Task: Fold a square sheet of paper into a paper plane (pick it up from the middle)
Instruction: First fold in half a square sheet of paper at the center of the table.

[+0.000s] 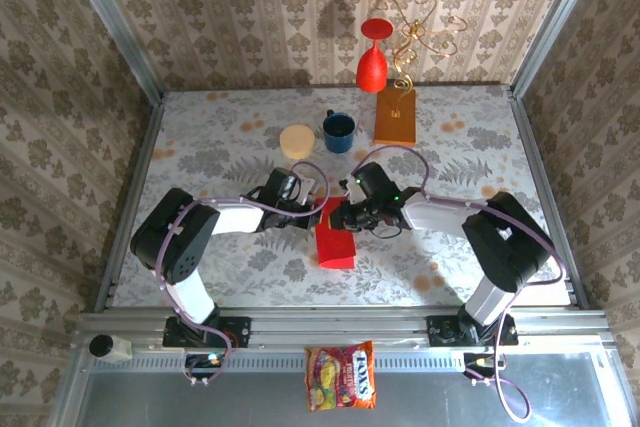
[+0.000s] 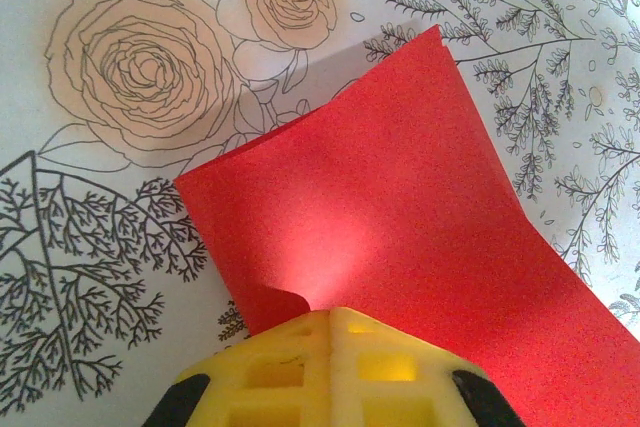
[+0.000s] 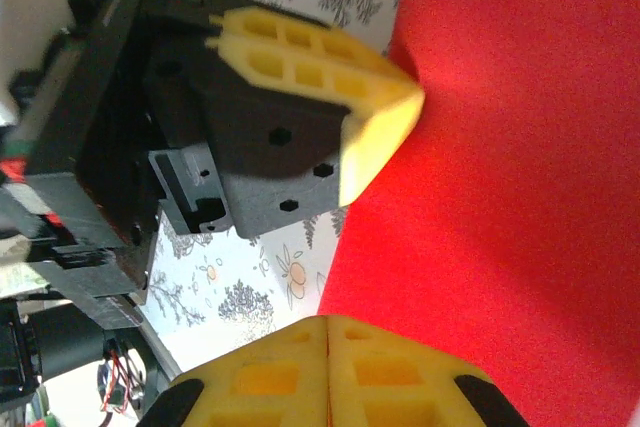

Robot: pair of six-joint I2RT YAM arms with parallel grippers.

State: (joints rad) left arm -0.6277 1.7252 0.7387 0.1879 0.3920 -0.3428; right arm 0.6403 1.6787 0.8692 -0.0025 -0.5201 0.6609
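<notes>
left gripper (image 2: pixel 330 313) jaws together, pinching edge of the red square sheet of paper (image 2: pixel 400 217); right gripper (image 3: pixel 328 320) also shut but empty, above the paper. sheet's mid table (image 1: pixel 230 137), btwn both arms, partly lifted.

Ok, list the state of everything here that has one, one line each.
square sheet of paper, creased and bowed, pinched along one edge by the left gripper.
left gripper, shut on the paper.
right gripper, shut and empty over the paper.
blue mug, upright.
red goblet, upside down.
orange-brown block, lying flat.
</notes>
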